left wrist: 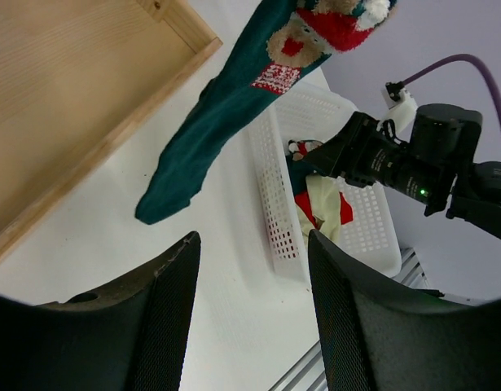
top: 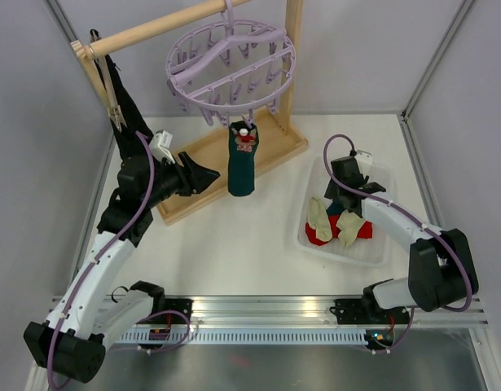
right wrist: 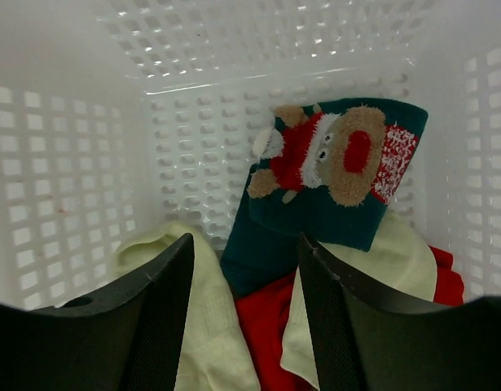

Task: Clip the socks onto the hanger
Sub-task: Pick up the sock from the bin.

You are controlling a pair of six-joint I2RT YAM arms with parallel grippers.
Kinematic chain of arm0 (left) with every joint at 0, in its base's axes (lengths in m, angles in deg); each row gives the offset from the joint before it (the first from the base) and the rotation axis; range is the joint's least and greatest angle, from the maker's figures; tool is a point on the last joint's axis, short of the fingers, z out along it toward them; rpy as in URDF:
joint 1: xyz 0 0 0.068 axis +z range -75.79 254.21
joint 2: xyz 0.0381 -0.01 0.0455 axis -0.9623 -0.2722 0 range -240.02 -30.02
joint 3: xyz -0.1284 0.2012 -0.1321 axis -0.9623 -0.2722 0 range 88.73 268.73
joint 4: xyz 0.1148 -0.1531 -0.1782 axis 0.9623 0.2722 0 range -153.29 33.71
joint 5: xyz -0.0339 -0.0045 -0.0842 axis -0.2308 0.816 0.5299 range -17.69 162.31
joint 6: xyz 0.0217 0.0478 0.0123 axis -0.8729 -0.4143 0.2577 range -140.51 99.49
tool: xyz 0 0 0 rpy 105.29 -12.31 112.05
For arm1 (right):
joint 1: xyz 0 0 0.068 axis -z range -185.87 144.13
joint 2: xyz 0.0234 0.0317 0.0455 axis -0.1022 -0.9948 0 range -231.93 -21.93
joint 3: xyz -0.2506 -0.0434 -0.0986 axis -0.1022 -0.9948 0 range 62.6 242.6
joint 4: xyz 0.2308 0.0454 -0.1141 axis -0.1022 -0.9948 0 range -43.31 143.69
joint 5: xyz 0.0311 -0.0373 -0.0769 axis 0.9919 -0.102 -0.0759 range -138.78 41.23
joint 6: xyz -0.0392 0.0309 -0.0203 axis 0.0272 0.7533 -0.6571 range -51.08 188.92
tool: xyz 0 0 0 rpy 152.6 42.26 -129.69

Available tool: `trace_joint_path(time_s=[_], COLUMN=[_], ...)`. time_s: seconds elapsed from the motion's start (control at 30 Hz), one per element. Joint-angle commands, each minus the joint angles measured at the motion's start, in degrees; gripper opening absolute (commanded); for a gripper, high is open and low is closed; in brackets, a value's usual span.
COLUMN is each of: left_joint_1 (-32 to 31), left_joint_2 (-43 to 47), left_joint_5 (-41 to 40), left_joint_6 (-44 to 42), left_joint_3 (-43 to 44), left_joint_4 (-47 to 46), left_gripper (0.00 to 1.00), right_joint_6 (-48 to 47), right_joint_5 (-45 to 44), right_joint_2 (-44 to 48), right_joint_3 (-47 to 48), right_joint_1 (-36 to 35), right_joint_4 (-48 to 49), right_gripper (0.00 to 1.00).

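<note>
The lavender hanger [top: 230, 65] hangs from the wooden rod. One dark teal sock [top: 242, 167] with a red-white bear pattern dangles from a front clip, also seen in the left wrist view [left wrist: 217, 122]. My left gripper [top: 203, 174] hovers just left of that sock, open and holding nothing [left wrist: 252, 244]. My right gripper [top: 341, 199] reaches down into the white basket [top: 372, 244], open [right wrist: 246, 252] just above the pile. Below it lie cream socks [right wrist: 201, 326], a red sock [right wrist: 270, 326] and a teal bear-patterned sock [right wrist: 331, 187]. Nothing sits between its fingers.
The wooden rack's base [top: 193, 204] lies under the hanger, its posts at the left and right. A long black cloth [top: 124, 106] hangs pegged at the rod's left end. Grey walls close in the table on three sides. A metal rail [top: 258, 314] runs along the near edge.
</note>
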Motion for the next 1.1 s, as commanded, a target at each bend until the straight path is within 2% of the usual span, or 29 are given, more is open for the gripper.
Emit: trace_joint_path(time_s=[0.0,0.27,0.47,0.83,1.07], left_joint_1=[0.21,0.21,0.21,0.21,0.21], left_joint_2=[1.27,0.66,0.3,0.22,-0.05], left_joint_5=[-1.69,-1.17,-0.46,-0.46,-0.46], left_joint_6=[-2.49,-2.49,-2.49,-2.76,-2.93], left_joint_3=[0.14,0.13,0.05,0.05,-0.04], left_joint_4=[0.81,0.37,0.11,0.1,0.37], left_gripper=[0.61,0.61,0.61,0.61,0.62], right_joint_6=[2.05,6.44,11.01,17.61,19.89], right_joint_5=[-3.38,-3.73,-3.39,-7.69,-10.68], right_joint_2=[-1.28,-3.31,-0.94,2.32,0.21], right_joint_3=[-0.45,-3.17,-5.98,-10.82,-10.82], right_joint_1=[0.6,0.77,0.77,0.77,1.21], right_joint_4=[3.97,7.05,8.98,9.86,11.96], right_gripper=[0.6,0.63,0.65,0.67,0.66])
